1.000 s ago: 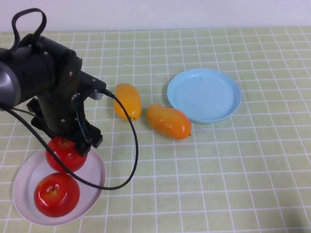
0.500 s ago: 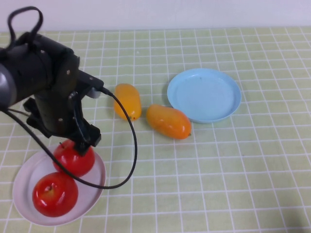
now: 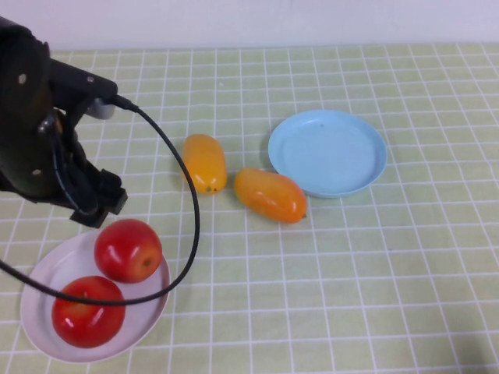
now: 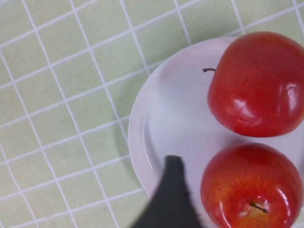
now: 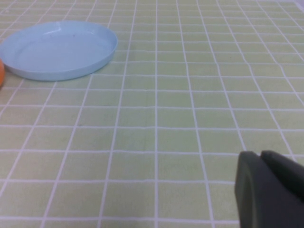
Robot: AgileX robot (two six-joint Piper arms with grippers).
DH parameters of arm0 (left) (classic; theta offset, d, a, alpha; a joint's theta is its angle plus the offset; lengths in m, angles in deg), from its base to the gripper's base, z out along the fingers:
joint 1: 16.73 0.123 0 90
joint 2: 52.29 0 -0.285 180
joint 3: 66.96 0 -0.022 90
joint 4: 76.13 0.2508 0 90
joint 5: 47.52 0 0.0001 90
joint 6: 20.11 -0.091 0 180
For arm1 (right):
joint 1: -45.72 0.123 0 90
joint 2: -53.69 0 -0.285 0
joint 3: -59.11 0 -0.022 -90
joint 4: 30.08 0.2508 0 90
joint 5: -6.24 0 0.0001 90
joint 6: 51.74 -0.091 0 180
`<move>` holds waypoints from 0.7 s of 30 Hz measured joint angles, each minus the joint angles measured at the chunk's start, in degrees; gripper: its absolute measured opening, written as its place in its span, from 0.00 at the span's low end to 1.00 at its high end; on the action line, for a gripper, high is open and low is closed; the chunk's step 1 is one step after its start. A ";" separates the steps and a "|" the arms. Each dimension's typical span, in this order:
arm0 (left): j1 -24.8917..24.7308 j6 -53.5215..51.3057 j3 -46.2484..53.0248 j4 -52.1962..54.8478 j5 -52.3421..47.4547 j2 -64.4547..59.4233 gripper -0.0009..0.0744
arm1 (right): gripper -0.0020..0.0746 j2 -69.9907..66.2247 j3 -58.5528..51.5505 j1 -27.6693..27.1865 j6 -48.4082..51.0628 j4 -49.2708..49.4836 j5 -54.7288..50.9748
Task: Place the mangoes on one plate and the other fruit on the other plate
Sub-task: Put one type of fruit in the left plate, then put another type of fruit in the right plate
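Both red apples lie on the white plate (image 3: 43, 284) at the front left: one apple (image 3: 129, 249) at its far rim, the other apple (image 3: 88, 312) nearer me. Raised above the plate's far edge, my left gripper (image 3: 100, 204) is open and holds nothing; in the left wrist view one dark finger (image 4: 172, 199) shows beside the stem-up apple (image 4: 249, 190). The yellower mango (image 3: 205, 162) and the deeper orange mango (image 3: 270, 195) lie on the table mid-scene. The light blue plate (image 3: 327, 152) holds nothing. My right gripper (image 5: 262, 159) is shut, low over bare table, outside the high view.
A green checked cloth (image 3: 374, 273) covers the table. The left arm's black cable (image 3: 193, 226) loops down past the white plate's right side. The blue plate (image 5: 57, 47) sits well ahead of the right gripper.
My left gripper has let go of the apple onto the white plate and risen up and to the left. The freed apple settled slightly rightward on the plate.
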 joint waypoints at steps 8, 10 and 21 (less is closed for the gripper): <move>0.00 2.36 10.17 -0.62 7.52 13.44 0.09 | 0.00 0.00 0.00 0.00 0.00 0.00 0.00; 0.00 3.16 13.58 -0.62 9.15 17.36 0.05 | 0.00 0.00 0.00 0.00 0.00 0.00 0.00; 0.00 9.48 35.03 -3.82 24.54 43.67 0.02 | 0.00 0.00 0.00 0.00 0.00 0.00 0.00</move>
